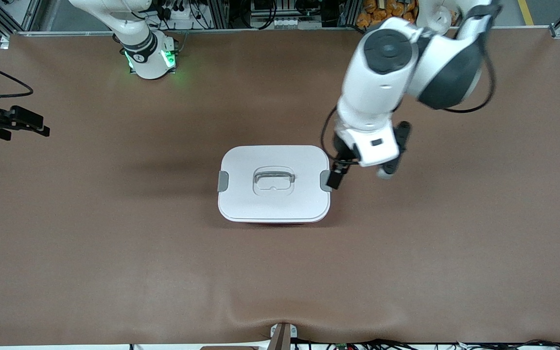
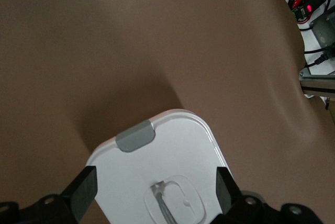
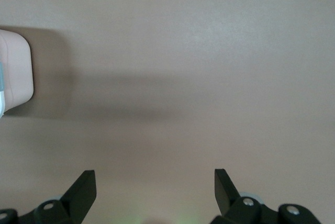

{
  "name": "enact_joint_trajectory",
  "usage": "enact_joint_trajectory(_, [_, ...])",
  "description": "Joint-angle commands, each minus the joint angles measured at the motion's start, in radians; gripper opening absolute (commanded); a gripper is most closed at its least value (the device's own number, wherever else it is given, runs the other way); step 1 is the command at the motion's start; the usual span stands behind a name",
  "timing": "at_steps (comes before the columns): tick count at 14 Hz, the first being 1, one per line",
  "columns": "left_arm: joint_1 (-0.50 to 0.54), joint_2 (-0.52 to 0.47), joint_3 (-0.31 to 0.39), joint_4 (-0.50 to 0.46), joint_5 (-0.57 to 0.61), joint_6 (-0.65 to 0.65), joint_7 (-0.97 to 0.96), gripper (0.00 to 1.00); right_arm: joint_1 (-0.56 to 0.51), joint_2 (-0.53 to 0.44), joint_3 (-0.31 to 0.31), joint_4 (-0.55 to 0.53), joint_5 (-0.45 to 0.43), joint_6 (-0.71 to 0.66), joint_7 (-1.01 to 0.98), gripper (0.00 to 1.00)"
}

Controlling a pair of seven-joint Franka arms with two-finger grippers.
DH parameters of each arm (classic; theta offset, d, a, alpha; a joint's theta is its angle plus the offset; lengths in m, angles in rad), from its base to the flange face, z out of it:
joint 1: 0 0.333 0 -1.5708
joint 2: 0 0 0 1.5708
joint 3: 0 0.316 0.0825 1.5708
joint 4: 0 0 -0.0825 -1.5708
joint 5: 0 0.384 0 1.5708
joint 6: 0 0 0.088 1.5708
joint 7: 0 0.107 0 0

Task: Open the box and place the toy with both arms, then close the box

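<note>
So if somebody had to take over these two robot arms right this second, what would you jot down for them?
Left gripper: open, holding nothing, well above the box.
Right gripper: open, holding nothing, over bare table; this arm waits.
Box: mid-table, white lid on, a grey clip on each end.
Toy: not in view.
Done: toy in the box, lid back on.
Left: draw the left arm back from the closed box.

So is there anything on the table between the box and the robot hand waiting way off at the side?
No, the front view shows only bare brown table between the box and the right gripper.
</note>
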Motion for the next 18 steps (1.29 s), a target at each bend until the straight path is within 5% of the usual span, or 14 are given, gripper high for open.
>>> enact_joint_trajectory(1, [0.075,-0.065,-0.007,-0.026,-0.041,-0.093,0.239,1.0,-0.022,0.011,0.014,0.019,-0.006,-0.005,-0.006,1.0])
enact_joint_trajectory(12, [0.362,-0.193,-0.006,-0.029,-0.049,-0.325,1.022,1.0,-0.02,0.011,0.015,0.021,-0.023,-0.005,-0.006,1.0])
enact_joint_trajectory(18, [0.402,-0.222,-0.003,-0.034,-0.043,-0.383,1.1,1.0,-0.02,0.011,0.015,0.019,-0.022,-0.005,-0.004,1.0])
